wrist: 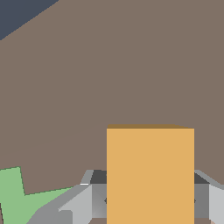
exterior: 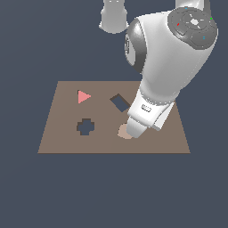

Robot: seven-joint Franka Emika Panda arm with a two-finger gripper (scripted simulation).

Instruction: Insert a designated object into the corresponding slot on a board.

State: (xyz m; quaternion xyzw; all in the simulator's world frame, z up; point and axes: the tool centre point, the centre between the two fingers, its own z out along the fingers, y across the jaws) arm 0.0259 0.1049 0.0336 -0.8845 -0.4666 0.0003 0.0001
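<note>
The orange rectangular block (wrist: 150,175) fills the near part of the wrist view, standing between the two grey fingers (wrist: 78,205) of the gripper (wrist: 150,205). One finger shows on each side of it, set close against its edges, so the gripper is closed on the block and holds it. The block's broad flat face is turned toward the wrist camera, with a thin darker strip of its far edge visible beyond that face.

Past the block, the brown board (wrist: 109,65) spreads across nearly the whole wrist view as a bare surface. Just beside one finger lies part of a green piece (wrist: 17,192) resting on the board, with a stepped outline. A corner of the dark navy floor (wrist: 17,13) shows beyond the board's far edge.

In the exterior view the arm's white wrist section (exterior: 147,113) hangs low over the board (exterior: 62,133) and hides the block entirely. The dark rectangular slot (exterior: 119,103), tilted diagonally, lies just beside the wrist, toward the exterior view's left. A tan piece (exterior: 123,132) peeks out from under the wrist's lower end. Farther from the tool sit a dark cross-shaped hole (exterior: 85,127) and a pink triangle (exterior: 83,96).
</note>
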